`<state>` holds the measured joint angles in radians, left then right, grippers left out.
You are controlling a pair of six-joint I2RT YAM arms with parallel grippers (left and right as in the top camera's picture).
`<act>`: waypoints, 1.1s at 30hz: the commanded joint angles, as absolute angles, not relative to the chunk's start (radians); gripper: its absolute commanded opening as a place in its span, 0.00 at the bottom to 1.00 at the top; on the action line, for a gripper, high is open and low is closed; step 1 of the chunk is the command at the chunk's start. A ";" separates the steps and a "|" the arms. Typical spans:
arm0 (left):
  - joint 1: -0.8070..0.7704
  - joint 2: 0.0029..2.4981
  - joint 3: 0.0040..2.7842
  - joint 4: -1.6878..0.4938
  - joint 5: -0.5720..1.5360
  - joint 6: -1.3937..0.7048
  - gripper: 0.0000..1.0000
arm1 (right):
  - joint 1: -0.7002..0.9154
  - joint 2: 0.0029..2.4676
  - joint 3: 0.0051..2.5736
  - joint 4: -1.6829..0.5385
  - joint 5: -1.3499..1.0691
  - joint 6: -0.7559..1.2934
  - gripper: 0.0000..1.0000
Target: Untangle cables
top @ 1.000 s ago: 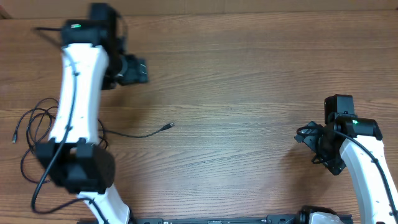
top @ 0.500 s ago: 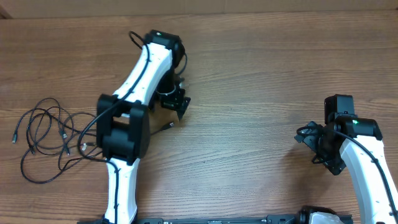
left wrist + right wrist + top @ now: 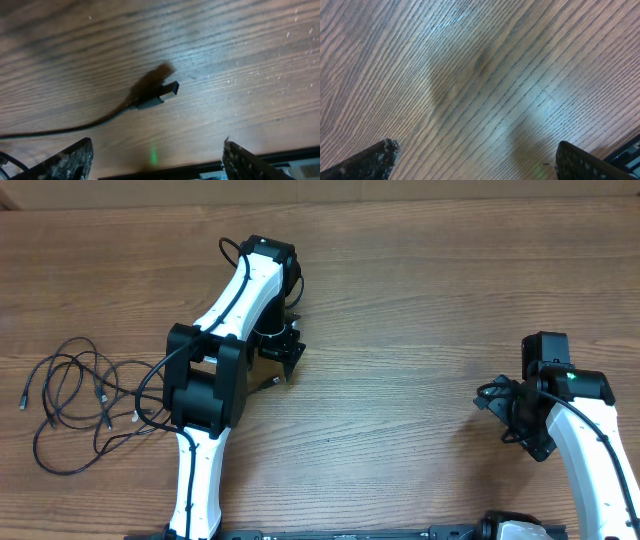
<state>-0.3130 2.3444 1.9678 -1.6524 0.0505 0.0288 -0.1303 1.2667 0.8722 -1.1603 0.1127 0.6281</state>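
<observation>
You see a brown surface (image 3: 420, 300) with darker wood-grain stripes. The cables (image 3: 80, 400) are black, and the plug (image 3: 159, 95) is black also. The left arm (image 3: 235, 300) and the right arm (image 3: 590, 440) are white with black joints; the right one shows a green light (image 3: 572, 376).

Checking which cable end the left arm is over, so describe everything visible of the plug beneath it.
The plug is a small black rectangular connector with a narrower flat tip, plastic by its look. It lies flat on the wooden table, tip pointing up and right in the left wrist view. A thin black cord leaves its back and curves off to the left. Only the table touches it; the left gripper hangs above, jaws spread wide to either side.
</observation>
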 commanded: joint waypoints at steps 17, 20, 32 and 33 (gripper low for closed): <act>-0.408 1.937 1.536 -1.458 0.026 -0.132 0.79 | -0.128 1.253 0.897 -1.157 0.128 0.627 1.00; -0.407 1.802 1.427 -1.320 0.025 -0.139 0.80 | -0.128 1.253 0.897 -1.157 0.127 0.627 1.00; -0.405 1.680 1.120 -0.803 -0.031 -0.135 1.00 | -0.128 1.253 0.897 -1.156 0.127 0.627 1.00; -0.405 1.692 1.114 -0.793 -0.049 -0.135 1.00 | -0.128 1.253 0.897 -1.156 0.127 0.627 1.00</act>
<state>-0.4118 1.6501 1.1526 -0.8234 0.0105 -0.1287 -0.1303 1.2667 0.8726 -1.1595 0.1123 0.6285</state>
